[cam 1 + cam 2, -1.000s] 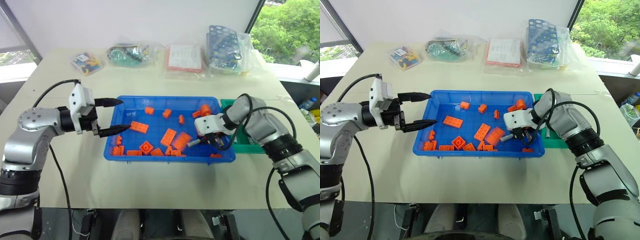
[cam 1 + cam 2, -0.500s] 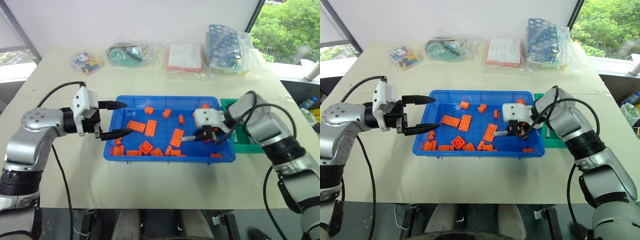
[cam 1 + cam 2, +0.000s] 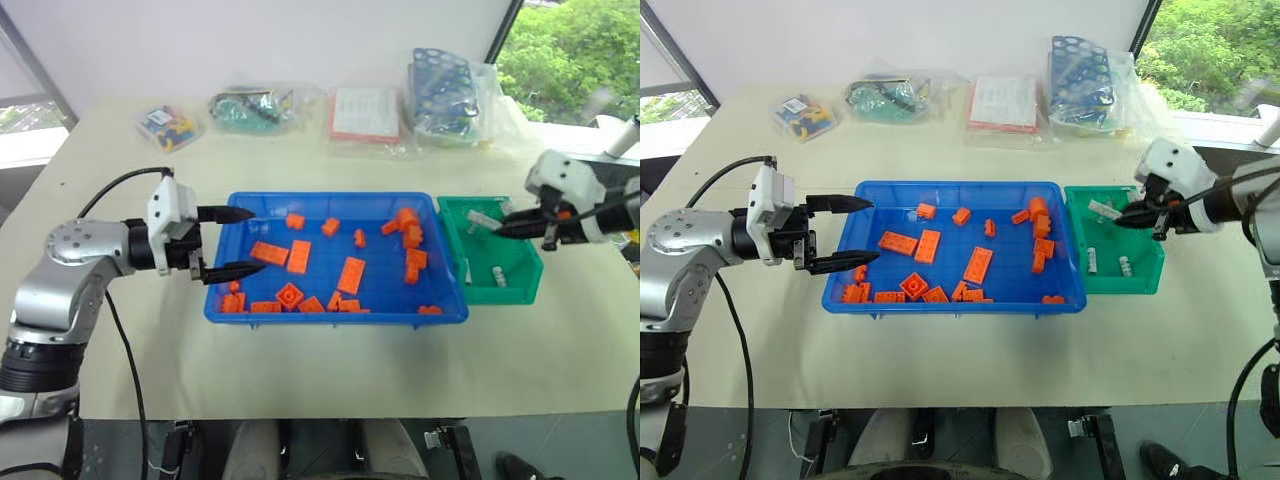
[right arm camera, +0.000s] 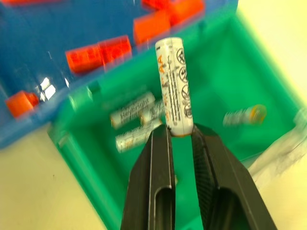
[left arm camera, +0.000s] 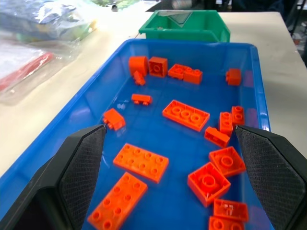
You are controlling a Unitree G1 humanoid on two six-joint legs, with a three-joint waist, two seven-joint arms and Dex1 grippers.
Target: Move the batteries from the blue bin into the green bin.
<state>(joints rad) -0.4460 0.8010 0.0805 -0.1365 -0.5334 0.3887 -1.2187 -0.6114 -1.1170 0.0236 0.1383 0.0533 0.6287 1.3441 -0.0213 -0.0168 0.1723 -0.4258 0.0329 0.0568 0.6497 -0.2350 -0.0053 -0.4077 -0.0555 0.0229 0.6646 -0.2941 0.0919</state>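
claw tips of the right claw (image 4: 178,136) pinch the lower end of one battery (image 4: 173,86), which stands out past the fingers over the green bin (image 4: 259,76). the right wrist view shows this grip plainly, along with more batteries (image 4: 134,122) lying on the bin floor beyond the fingers; in the head views the held battery (image 3: 484,221) is a small pale sliver at the black tips, above the bin's far half. two further batteries (image 3: 1092,260) lie on the green floor below and nearer the robot than the claw.

outward from that claw, the green bin (image 3: 520,292) sits just beside the blue bin (image 3: 330,316), against its short end wall. orange bricks (image 3: 351,274) are scattered across the blue floor.

left claw (image 3: 235,241) hovers spread wide and grasping nothing, its fingers reaching over the blue bin's left wall. the left wrist view looks between those fingers (image 5: 79,167) down the length of the bin to the green bin (image 5: 184,26) at its far end, bricks lying loosely with bare blue between them.

beyond the bins, bagged items (image 3: 450,95) line the far tabletop (image 3: 320,370), well apart from both claws; the near strip is bare.
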